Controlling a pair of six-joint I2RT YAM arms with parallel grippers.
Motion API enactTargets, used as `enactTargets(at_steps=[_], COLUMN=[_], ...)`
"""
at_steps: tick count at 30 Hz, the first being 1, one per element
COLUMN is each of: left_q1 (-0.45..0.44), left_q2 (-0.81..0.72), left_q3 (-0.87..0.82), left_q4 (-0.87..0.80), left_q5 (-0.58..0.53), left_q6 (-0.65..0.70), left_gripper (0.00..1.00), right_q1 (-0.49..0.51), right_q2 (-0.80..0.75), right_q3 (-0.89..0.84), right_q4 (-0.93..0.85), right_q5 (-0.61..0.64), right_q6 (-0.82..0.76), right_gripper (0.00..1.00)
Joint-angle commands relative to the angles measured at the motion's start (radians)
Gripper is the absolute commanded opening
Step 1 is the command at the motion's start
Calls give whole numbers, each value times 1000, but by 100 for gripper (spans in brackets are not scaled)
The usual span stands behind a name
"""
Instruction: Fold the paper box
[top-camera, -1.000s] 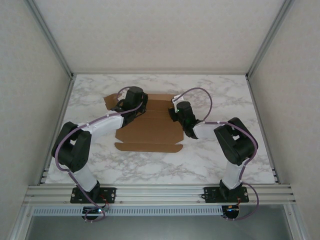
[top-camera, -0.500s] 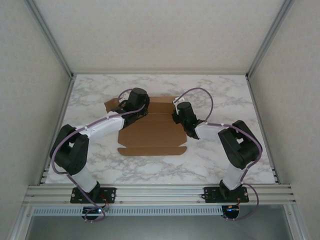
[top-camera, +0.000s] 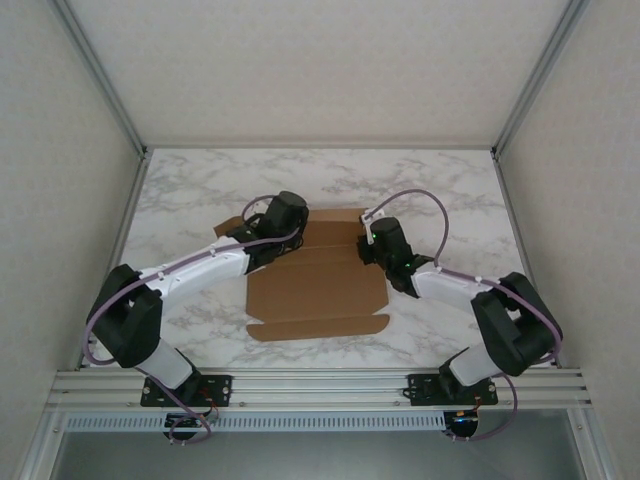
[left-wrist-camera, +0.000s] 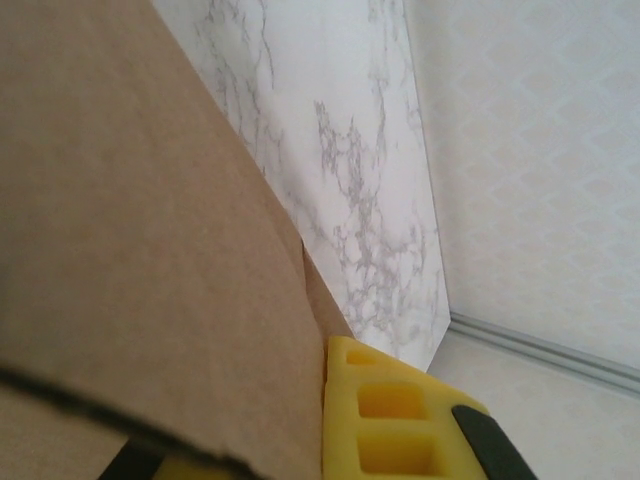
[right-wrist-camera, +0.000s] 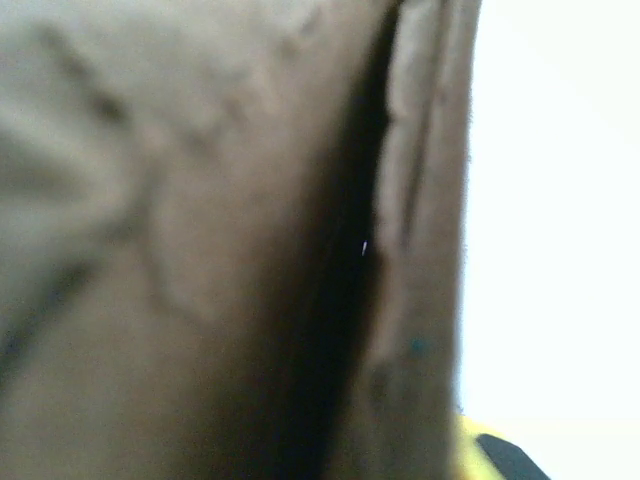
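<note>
Tabletop (top-camera: 200, 185) of white marble holds the paper box (top-camera: 315, 290), which lies open and mostly flat near the middle, so I think the folding is at its first step. The left gripper (top-camera: 262, 238) sits at the box's 10 o'clock corner. Its yellow fingers (left-wrist-camera: 395, 420) are pressed together, and a bit of cardboard looks pinched between them. The right gripper (top-camera: 373, 247) sits at the 2 o'clock corner with cardboard right up against its camera, but I cannot tell if its fingers are spread or pinching. Next, I think both arms need to lift the far side parts and bend them along the creases. The two arms are near each other at 12 o'clock and could bump. The long flap (top-camera: 318, 328) at 6 o'clock lies flat, not yet folded.
</note>
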Motion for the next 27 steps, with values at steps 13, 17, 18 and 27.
enactTargets(at_steps=[13, 17, 18, 27], left_q1=[-93, -98, -98, -98], left_q2=[18, 13, 14, 1], left_q3=[-78, -102, -109, -137], left_q4=[-87, -80, -78, -43], left_q5=[-54, -63, -63, -89], left_q6=[27, 14, 11, 32], left_gripper=[0, 0, 0, 0], right_q1=[23, 44, 49, 80], right_q2=[-111, -93, -89, -97], right_q3=[-203, -192, -184, -224], right_q4=[260, 246, 233, 258], right_q5=[41, 95, 116, 172], right_q6=[-33, -39, -32, 98], right_gripper=[56, 52, 52, 53])
